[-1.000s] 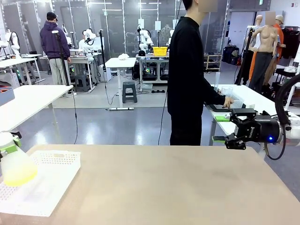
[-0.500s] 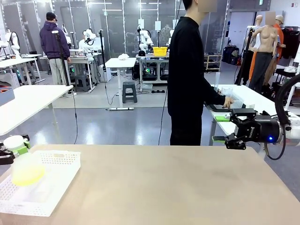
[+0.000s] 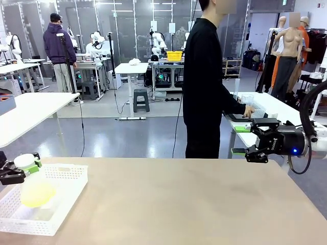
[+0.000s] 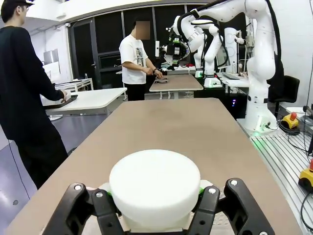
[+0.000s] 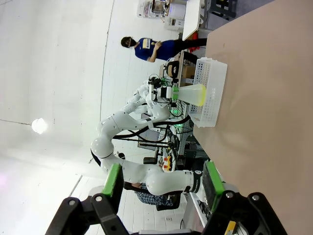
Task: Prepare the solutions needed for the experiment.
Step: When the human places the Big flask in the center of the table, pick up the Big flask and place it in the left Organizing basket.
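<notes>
My left gripper (image 3: 21, 168) is shut on the neck of a translucent flask (image 3: 34, 188) with a white round cap (image 3: 24, 161). The flask hangs tilted over the left end of a white mesh basket (image 3: 64, 204), its bottom down inside it. The solutions (image 3: 37, 196) glow lime-yellow in the flask's base. In the left wrist view the cap (image 4: 154, 186) sits between my left gripper's (image 4: 154, 203) fingers. My right gripper (image 3: 240, 140) hovers open at the table's far right edge, holding nothing. The right wrist view looks past my open right gripper (image 5: 163, 183) at the flask (image 5: 193, 93) and basket (image 5: 211, 90).
The brown table (image 3: 184, 204) is bare from the basket to my right gripper. A person in black (image 3: 204, 81) stands beyond the far edge, hand (image 3: 249, 110) on a neighbouring white table at the right.
My left gripper has carried the flask down and a little to the right, from beside the basket's left edge into it. The right arm has not moved.
</notes>
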`<action>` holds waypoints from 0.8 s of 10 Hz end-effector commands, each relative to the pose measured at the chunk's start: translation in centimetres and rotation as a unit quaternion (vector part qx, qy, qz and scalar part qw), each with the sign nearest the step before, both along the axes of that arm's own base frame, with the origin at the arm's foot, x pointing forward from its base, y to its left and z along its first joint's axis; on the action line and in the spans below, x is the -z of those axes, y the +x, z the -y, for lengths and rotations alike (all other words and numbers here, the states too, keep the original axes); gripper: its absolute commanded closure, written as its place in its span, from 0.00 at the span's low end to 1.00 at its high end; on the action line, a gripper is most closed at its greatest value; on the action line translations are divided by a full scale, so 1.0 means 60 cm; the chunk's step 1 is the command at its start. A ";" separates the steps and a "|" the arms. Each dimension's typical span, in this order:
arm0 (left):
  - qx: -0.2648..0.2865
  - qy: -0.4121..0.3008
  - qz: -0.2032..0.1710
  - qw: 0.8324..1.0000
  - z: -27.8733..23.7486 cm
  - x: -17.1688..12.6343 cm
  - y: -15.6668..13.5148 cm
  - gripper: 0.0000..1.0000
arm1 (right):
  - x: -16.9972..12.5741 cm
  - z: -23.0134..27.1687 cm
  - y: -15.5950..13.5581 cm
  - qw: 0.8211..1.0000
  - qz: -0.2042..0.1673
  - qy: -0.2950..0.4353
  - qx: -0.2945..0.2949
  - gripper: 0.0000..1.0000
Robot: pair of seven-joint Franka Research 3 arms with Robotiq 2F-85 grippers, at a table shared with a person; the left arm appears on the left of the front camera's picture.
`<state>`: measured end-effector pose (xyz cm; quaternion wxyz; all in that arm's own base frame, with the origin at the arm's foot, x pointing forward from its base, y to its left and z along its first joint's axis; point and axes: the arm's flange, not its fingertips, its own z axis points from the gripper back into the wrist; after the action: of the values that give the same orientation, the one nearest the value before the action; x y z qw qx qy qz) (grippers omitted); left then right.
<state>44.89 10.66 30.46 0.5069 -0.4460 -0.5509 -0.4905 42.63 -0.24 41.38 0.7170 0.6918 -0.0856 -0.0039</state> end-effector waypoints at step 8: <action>-0.005 0.007 0.010 1.000 0.010 0.056 0.028 0.99 | -0.002 0.000 -0.001 1.000 0.001 0.000 -0.001 0.18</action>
<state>46.34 10.32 28.63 0.5124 -0.4537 -0.5393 -0.4906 42.63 -0.24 41.38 0.7170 0.6918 -0.0856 -0.0039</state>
